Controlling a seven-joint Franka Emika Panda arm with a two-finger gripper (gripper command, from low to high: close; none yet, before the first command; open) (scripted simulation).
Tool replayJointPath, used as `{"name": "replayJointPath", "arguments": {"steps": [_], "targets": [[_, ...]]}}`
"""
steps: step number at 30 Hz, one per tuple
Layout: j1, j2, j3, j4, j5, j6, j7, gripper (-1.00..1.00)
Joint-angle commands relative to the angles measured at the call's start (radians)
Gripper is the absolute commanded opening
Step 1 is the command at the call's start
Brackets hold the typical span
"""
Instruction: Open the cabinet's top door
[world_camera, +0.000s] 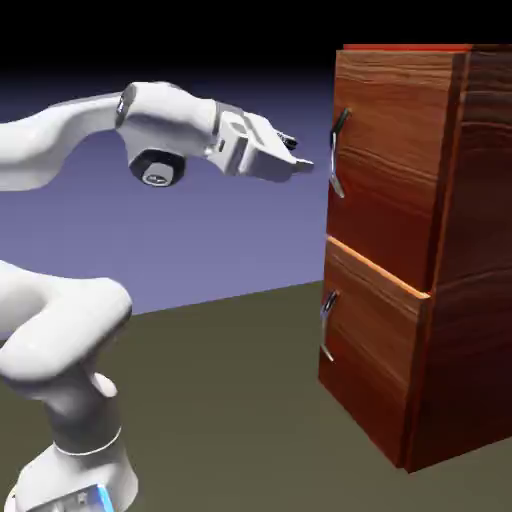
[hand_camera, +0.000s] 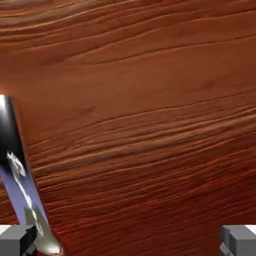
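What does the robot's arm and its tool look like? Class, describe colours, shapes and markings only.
The arm is glossy white, built of thick rounded segments. A dark round cap with a pale ring marks the wrist. A blue strip shows at the base. The tool has a boxy white body with dark details and two small grey squared fingertips. No cables show.

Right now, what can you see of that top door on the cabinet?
The top door is the upper front panel of the cabinet, reddish-brown wood grain, looking shut. A slim curved grey metal handle stands upright near its left edge. The lower panel sits beneath it, its top edge jutting out a little. The open gripper points at the handle, close but apparently not touching. In the hand view the door's wood fills the frame.
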Motion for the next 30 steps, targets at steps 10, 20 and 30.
{"name": "replayJointPath", "arguments": {"steps": [10, 20, 30], "targets": [[-0.229, -0.227, 0.199, 0.035, 0.435, -0.123, -0.176, 0.0], [-0.422, -0.418, 0.365, 0.064, 0.8, -0.226, -0.323, 0.0], [-0.574, -0.45, 0.367, 0.11, 0.93, -0.382, -0.357, -1.0]]}}
